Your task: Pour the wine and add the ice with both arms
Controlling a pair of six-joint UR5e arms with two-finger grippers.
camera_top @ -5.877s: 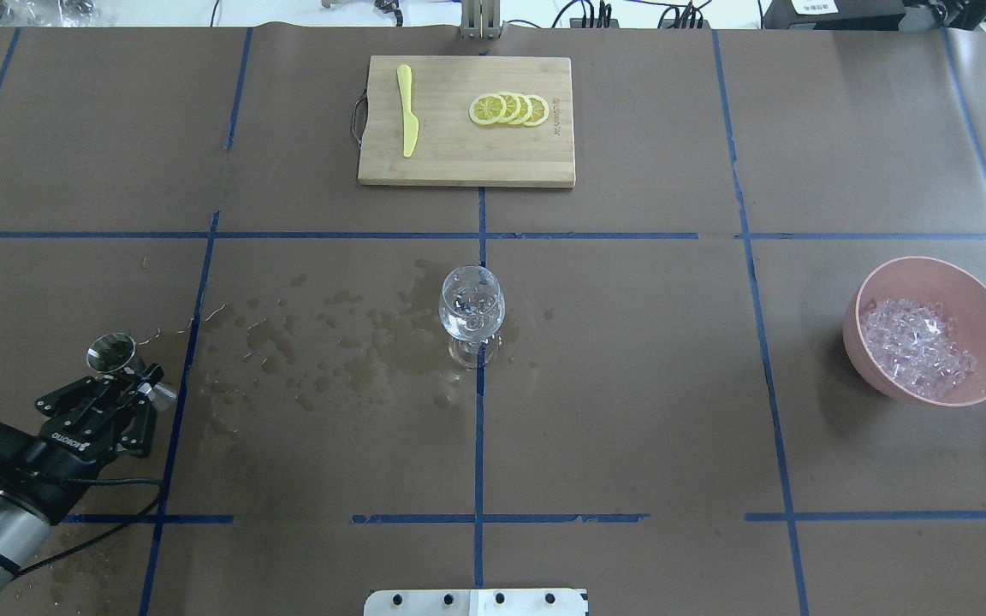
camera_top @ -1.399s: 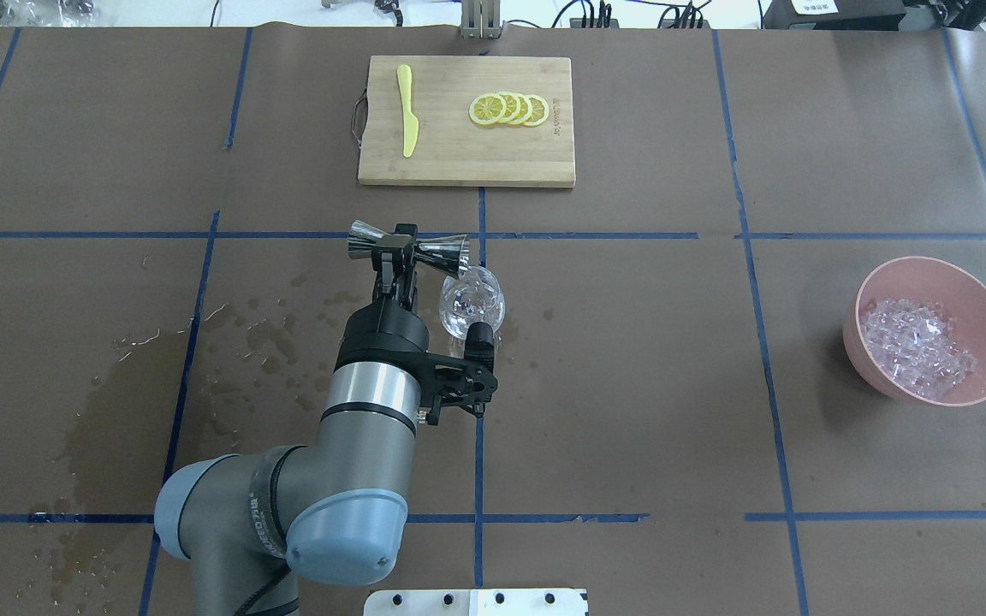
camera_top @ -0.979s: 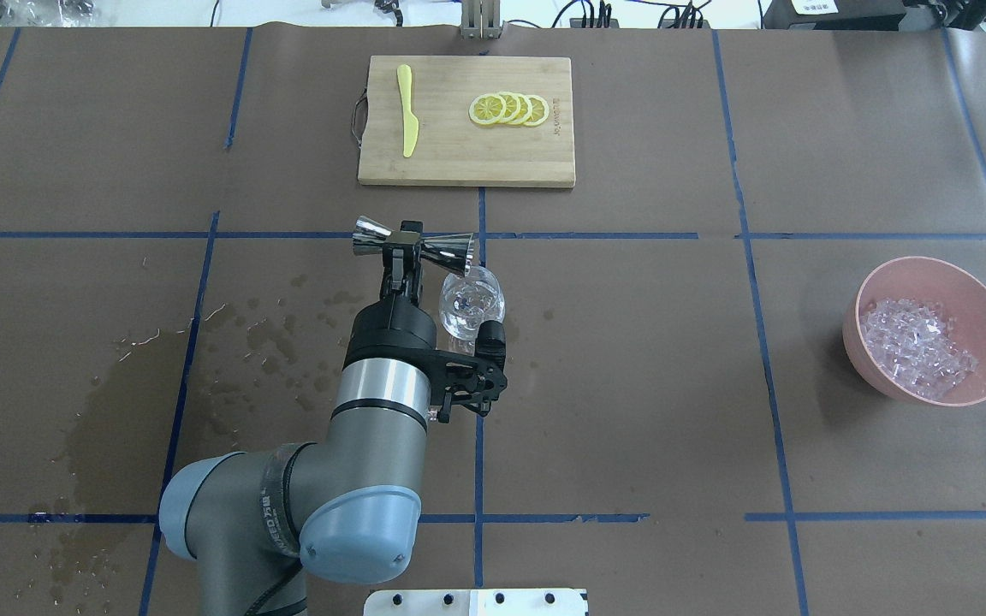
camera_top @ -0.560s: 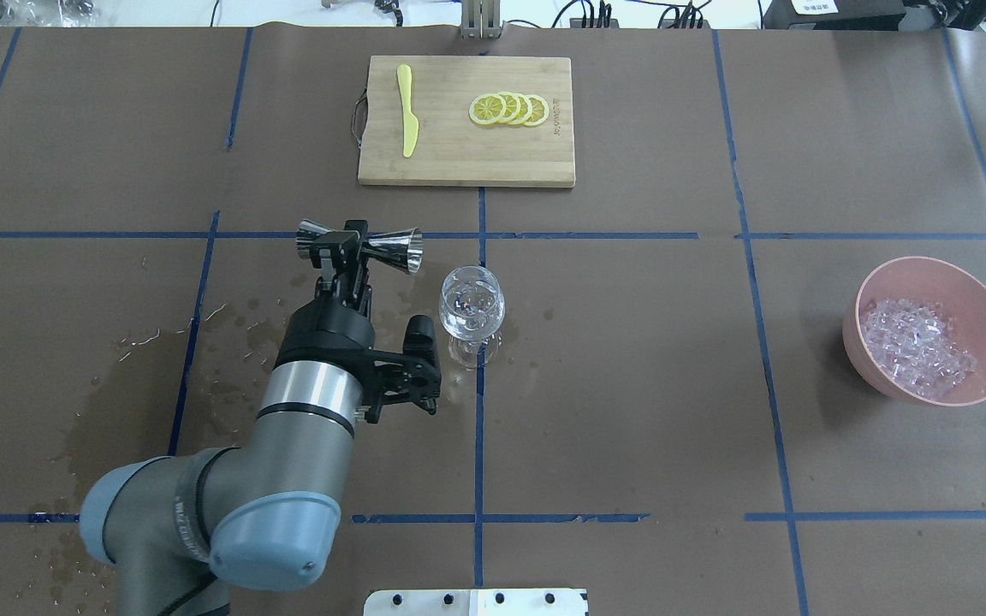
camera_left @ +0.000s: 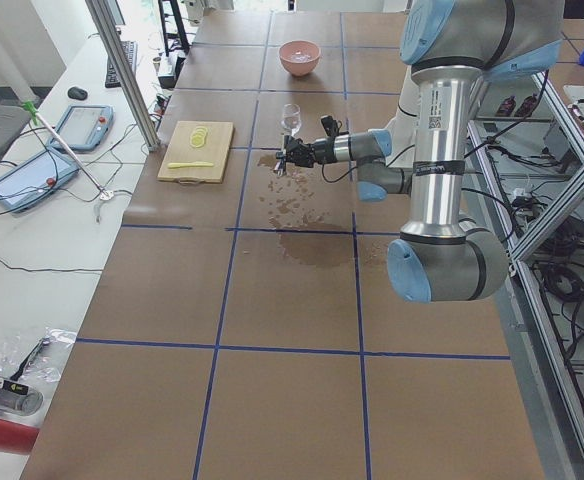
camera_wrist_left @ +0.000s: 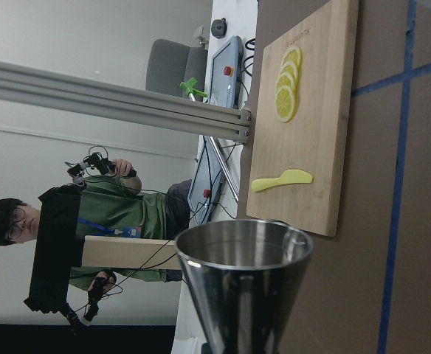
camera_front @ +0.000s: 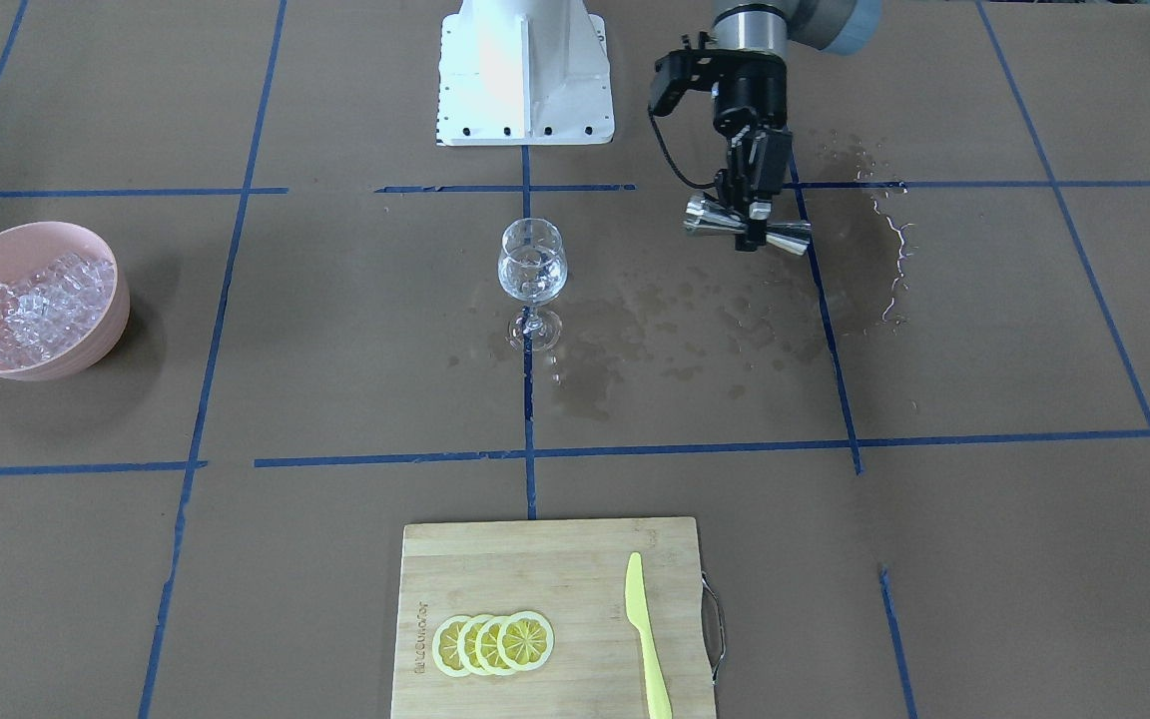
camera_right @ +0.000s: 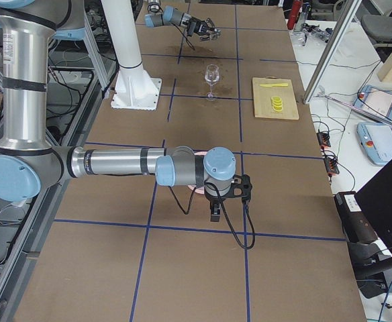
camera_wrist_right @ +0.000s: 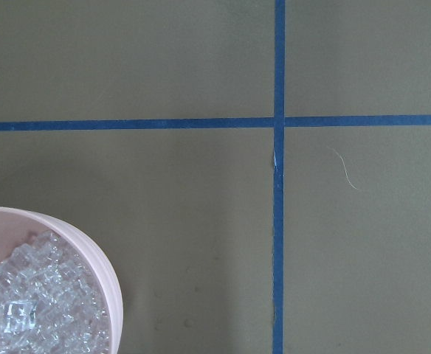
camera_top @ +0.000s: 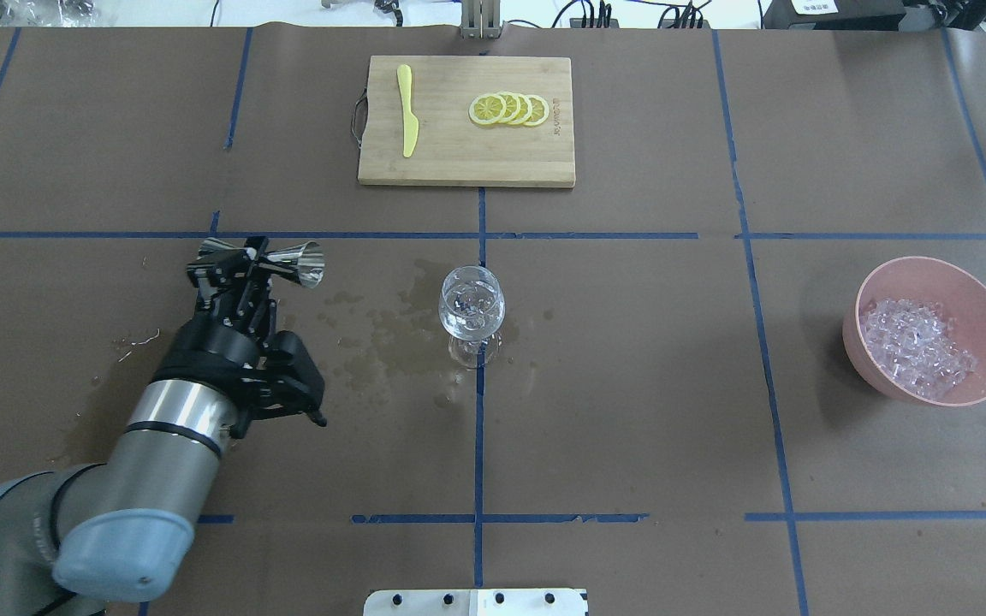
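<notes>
Brown-paper table (camera_top: 630,411) with a blue tape grid and wet patches (camera_top: 373,329) left of centre. At frame left, the left hand (camera_top: 251,257) is clamped on a jigger (camera_top: 305,260) held sideways, mouth toward the glass, probably emptied. In the centre, the wine glass (camera_top: 472,282) holds the wine (camera_top: 471,318). At right, a pink bowl (camera_top: 938,267) of ice (camera_top: 917,346) sits on the right arm's side. The right hand (camera_right: 215,211) hangs by it, grip can't tell.
</notes>
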